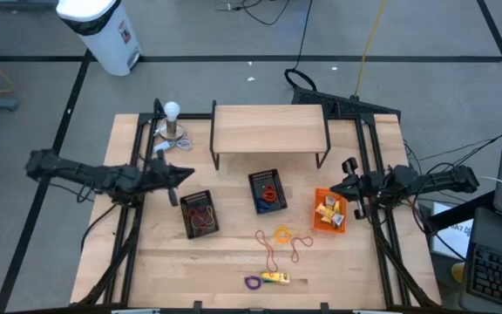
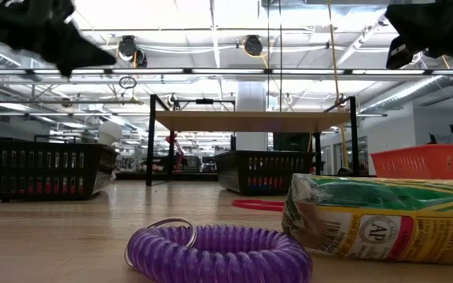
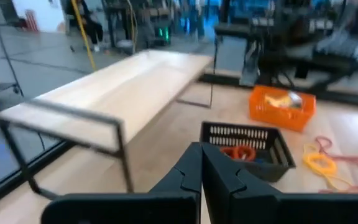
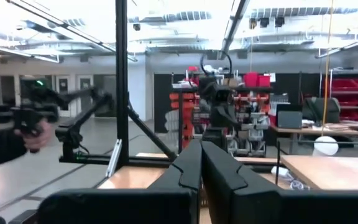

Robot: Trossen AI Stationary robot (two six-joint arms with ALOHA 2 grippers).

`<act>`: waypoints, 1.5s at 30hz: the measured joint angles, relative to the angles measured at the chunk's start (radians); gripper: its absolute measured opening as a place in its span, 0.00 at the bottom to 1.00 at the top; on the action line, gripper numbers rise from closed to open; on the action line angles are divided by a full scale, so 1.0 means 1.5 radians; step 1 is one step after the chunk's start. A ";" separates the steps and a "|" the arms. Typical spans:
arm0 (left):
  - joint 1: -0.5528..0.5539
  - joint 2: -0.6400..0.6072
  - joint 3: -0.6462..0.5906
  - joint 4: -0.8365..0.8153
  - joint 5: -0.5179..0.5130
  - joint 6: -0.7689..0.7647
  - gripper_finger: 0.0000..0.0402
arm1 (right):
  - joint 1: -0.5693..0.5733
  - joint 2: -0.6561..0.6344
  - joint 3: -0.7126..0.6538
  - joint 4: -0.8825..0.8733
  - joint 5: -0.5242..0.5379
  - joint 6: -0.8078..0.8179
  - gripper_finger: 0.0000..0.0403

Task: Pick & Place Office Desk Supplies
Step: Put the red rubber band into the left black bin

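The main risk from here looked like a missed or partial pick: the thin elastic loops, an orange one (image 1: pixel 283 234) and a long red-brown one (image 1: pixel 273 253), lay flat and partly tangled near the middle of the wooden table (image 1: pixel 347 270), toward its front edge, so a descent there could snag two loops at once or slide over them. The purple coiled band (image 1: pixel 253 282) touched the yellow printed packet (image 1: pixel 275 278) close to the front edge, and a grab at one could drag the other along.

The left gripper (image 1: pixel 186 174) hung above the table's left half, just behind the black mesh basket (image 1: pixel 200 214) that held red loops. Its fingers were pressed together, with nothing between them. The right gripper (image 1: pixel 349 183) waited at the right edge, beside the orange plastic basket (image 1: pixel 329 212) holding yellow packets, also pinched closed and empty. A second black mesh basket (image 1: pixel 267 190) with red and blue loops sat mid-table, in front of the small wooden shelf (image 1: pixel 268 129). With both pincers closed, whichever went down next would need to open first or it would only push the supplies about.
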 joint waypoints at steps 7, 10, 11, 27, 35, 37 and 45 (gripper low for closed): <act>-0.003 0.345 0.233 -0.038 0.131 0.064 0.00 | 0.000 0.000 -0.001 0.001 0.000 -0.005 0.00; -0.001 0.472 0.326 -0.058 0.197 0.091 0.01 | 0.000 0.001 -0.001 0.000 0.000 0.009 0.00; -0.001 0.508 0.351 -0.067 0.213 0.097 0.02 | 0.000 0.001 -0.001 0.000 0.000 0.014 0.00; -0.016 0.914 0.652 -0.267 0.380 0.202 0.37 | 0.000 0.004 -0.002 -0.017 0.001 0.016 0.00; -0.035 1.018 0.741 -0.267 0.388 0.274 0.50 | 0.000 0.007 -0.002 -0.020 0.002 0.024 0.00; -0.032 1.040 0.759 -0.268 0.398 0.283 0.51 | 0.000 0.007 -0.002 -0.015 0.002 0.017 0.00; -0.010 1.088 0.792 -0.299 0.455 0.303 0.44 | 0.000 0.007 -0.002 -0.009 0.003 0.011 0.00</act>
